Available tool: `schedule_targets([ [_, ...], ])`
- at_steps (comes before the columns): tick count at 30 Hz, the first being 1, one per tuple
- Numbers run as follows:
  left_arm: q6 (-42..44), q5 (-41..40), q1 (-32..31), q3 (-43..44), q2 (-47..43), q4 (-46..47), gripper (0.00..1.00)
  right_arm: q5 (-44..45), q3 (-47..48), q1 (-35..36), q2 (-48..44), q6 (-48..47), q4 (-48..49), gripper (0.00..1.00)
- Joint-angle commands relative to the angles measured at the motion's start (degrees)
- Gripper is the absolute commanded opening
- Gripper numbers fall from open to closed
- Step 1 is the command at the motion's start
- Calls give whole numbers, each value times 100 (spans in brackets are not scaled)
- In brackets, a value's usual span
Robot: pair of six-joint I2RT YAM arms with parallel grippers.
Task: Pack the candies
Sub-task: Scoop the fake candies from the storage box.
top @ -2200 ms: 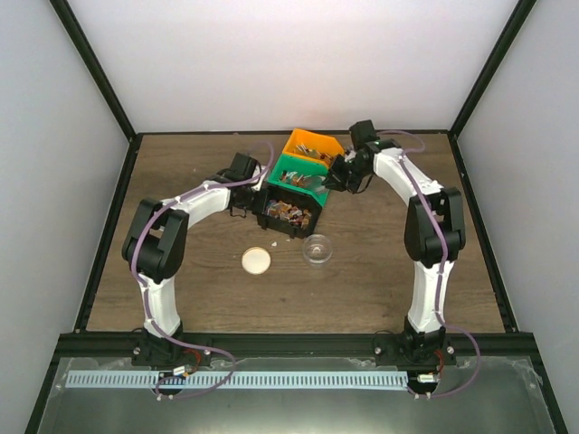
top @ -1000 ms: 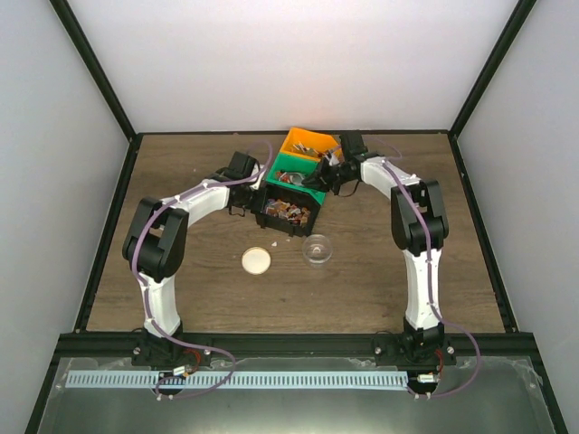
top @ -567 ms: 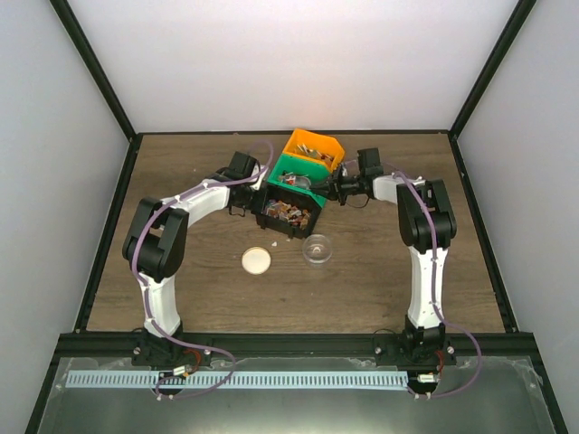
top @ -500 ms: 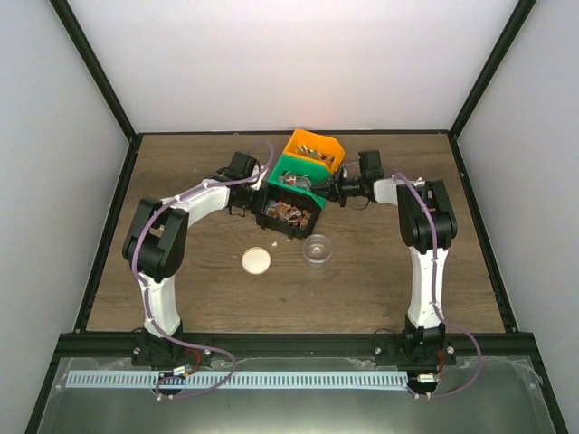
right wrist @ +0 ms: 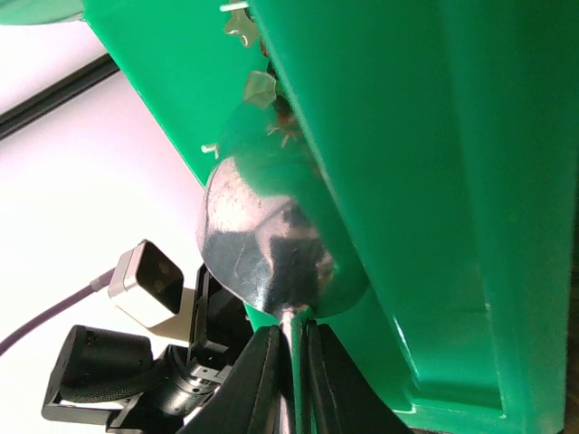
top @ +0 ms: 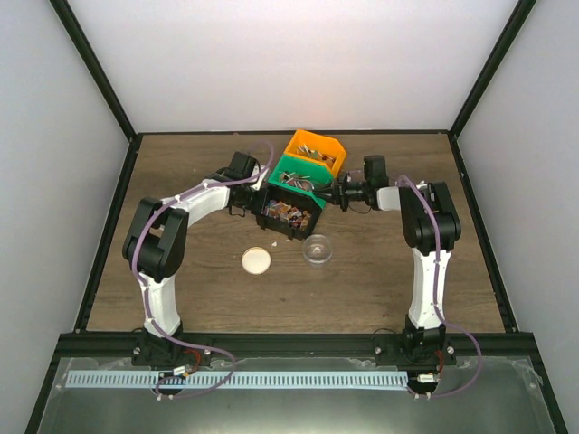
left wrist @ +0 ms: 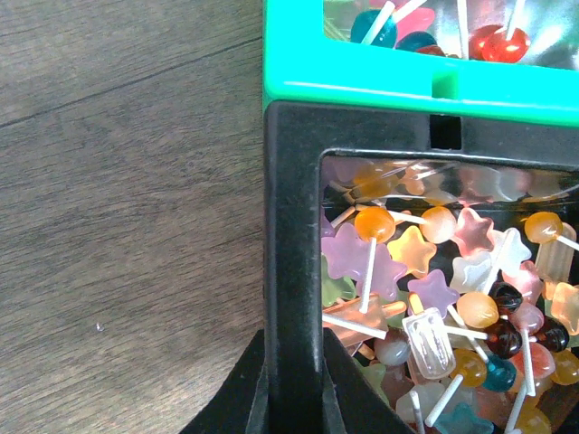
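- No text, label, brand, number or sign can be read in any view.
- The green bin (left wrist: pixel 362 90), black bin (left wrist: pixel 289 226), scoop (right wrist: pixel 262 244) and candies (left wrist: pixel 412 249) carry no legible marking.

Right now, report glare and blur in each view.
Top external: even light, sharp. Left wrist: candies sharp, hazier toward the black bin far edge. Right wrist: scoop mirrors the green bin; background blown out white.
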Motion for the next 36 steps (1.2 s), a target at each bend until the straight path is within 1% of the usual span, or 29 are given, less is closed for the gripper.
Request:
schedule_targets([
  [1, -261, 91, -27, 58, 142, 73, 6, -1025, -392, 134, -168, 819, 360, 1],
  [2, -261, 90, -27, 57, 142, 72, 6, -1045, -516, 130, -166, 1109, 870, 1],
  [5, -260, 90, -26, 66, 145, 61, 6, -1043, -826, 127, -118, 1866, 1879, 1],
  [10, -255, 83, -27, 70, 137, 37, 6, -999, -1063, 123, -20, 2808, 3179, 1],
  [12, -261, 82, -27, 68, 142, 37, 6, -934, -1149, 112, -24, 3139, 3545, 1],
  [14, -260, 65, -27, 74, 147, 28, 6, -894, -1180, 114, -36, 3289, 3702, 1],
  [23, -253, 55, -22, 80, 133, 29, 6, -856, -1306, 16, -159, 3474, 3813, 1],
  [27, -261, 55, -27, 88, 133, 34, 6, -780, -1571, -34, -163, 4017, 4402, 1],
  [28, -261, 64, -27, 84, 133, 29, 6, -746, -1638, -34, -154, 4200, 4749, 1],
  [30, -259, 64, -27, 84, 133, 33, 6, -689, -1718, -35, -119, 4538, 5149, 1],
  [36, -257, 49, -26, 75, 121, 29, 6, -589, -1687, -48, -216, 4742, 5288, 1],
])
